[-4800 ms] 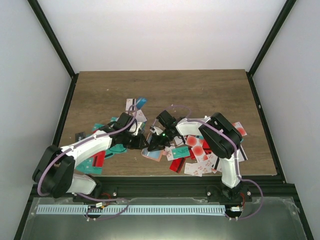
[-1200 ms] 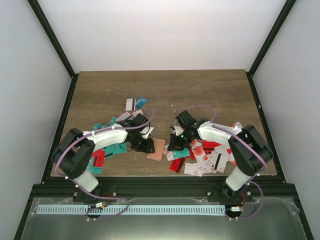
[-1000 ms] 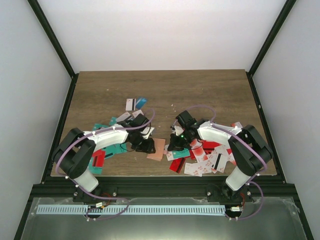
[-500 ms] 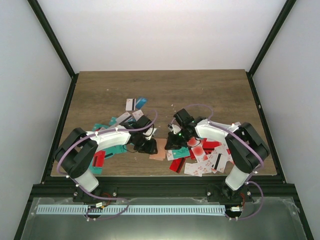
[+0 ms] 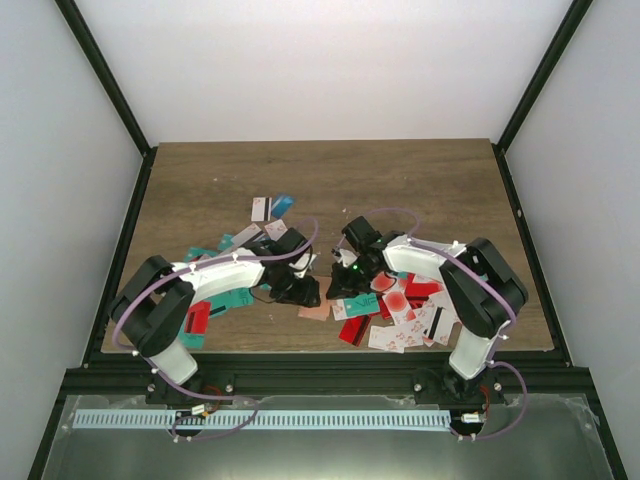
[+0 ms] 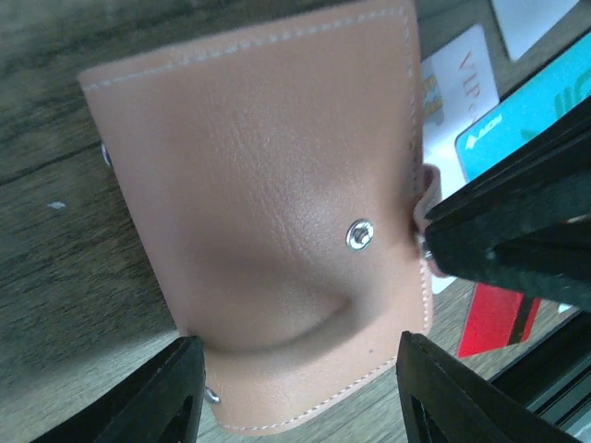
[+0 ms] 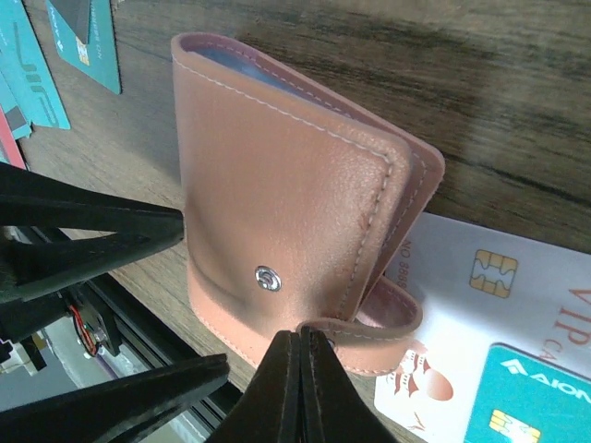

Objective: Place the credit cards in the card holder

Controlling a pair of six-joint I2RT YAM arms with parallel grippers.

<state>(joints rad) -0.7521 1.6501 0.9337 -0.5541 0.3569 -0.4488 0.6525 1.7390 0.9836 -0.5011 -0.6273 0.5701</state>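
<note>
My left gripper (image 6: pixel 297 355) stands spread over the card holder (image 6: pixel 259 203), which takes up the room between my fingers. At the holder's right edge in the left wrist frame, my right gripper (image 7: pixel 300 343), pinched closed, bars the way. In the overhead frame, credit cards (image 5: pixel 405 300) crowd the lower right and lower left beside both grippers. The table (image 5: pixel 320 180) shows bare wood across the upper half: open passage.

Dark wood-grain table (image 5: pixel 330 175). A salmon-pink leather card holder (image 5: pixel 316 312) lay folded near the front edge, snap stud up, its edge overlapping a white chip card (image 7: pixel 480 277). Credit cards (image 5: pixel 405 318) lay scattered: teal and red to the left, a red-and-white heap to the right, a few farther back.
</note>
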